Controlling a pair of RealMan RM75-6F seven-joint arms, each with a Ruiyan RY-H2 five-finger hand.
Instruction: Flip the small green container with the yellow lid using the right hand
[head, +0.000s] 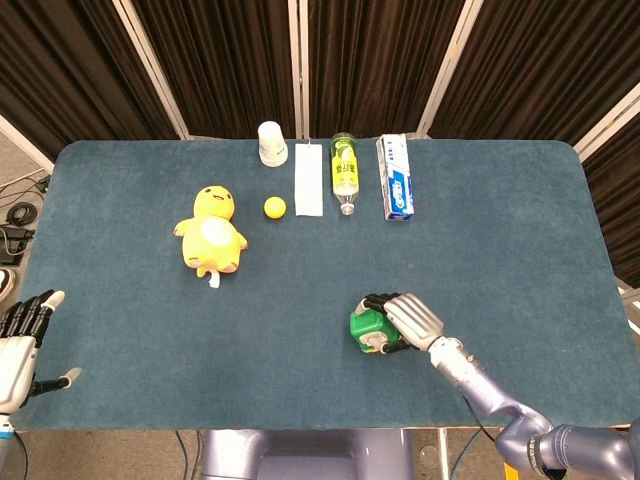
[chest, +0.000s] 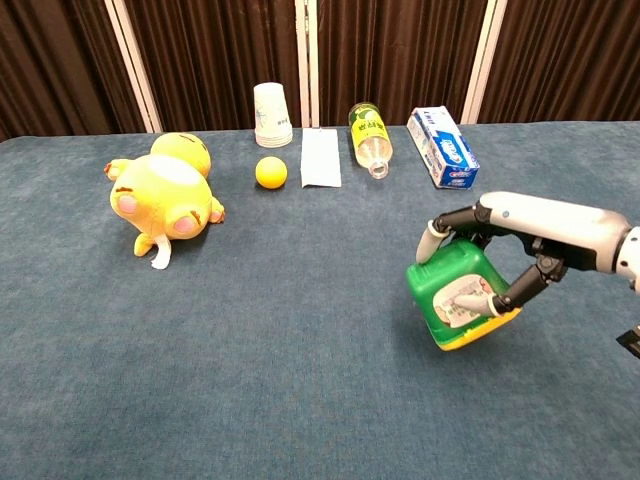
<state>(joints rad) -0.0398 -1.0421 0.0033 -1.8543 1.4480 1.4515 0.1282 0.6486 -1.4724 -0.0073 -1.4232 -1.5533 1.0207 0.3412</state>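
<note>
Blue felt covers the tabletop (head: 120, 280), which carries everything I can see. Largest on it is the yellow plush duck (head: 211, 232), lying toward my left side. Along the far edge sits a row: a blue and white carton (head: 394, 190), a green-and-yellow-labelled bottle (head: 344, 166) on its side, a flat white packet (head: 308, 180), and a white paper cup (head: 271, 142) standing upright. Just in front of the cup lies a small orange ball (head: 274, 207).

My right hand (head: 410, 320) grasps the small green container (chest: 455, 297) near my edge of the tabletop, fingers (chest: 452, 222) arched over its top and thumb pressed against its labelled face. It is tilted, with its yellow lid (chest: 480, 332) turned downward and toward me in the chest view. I cannot tell whether it touches the felt.

My left hand (head: 20, 335) hangs off the near left corner of the tabletop, released, fingers apart and grasping nothing.
</note>
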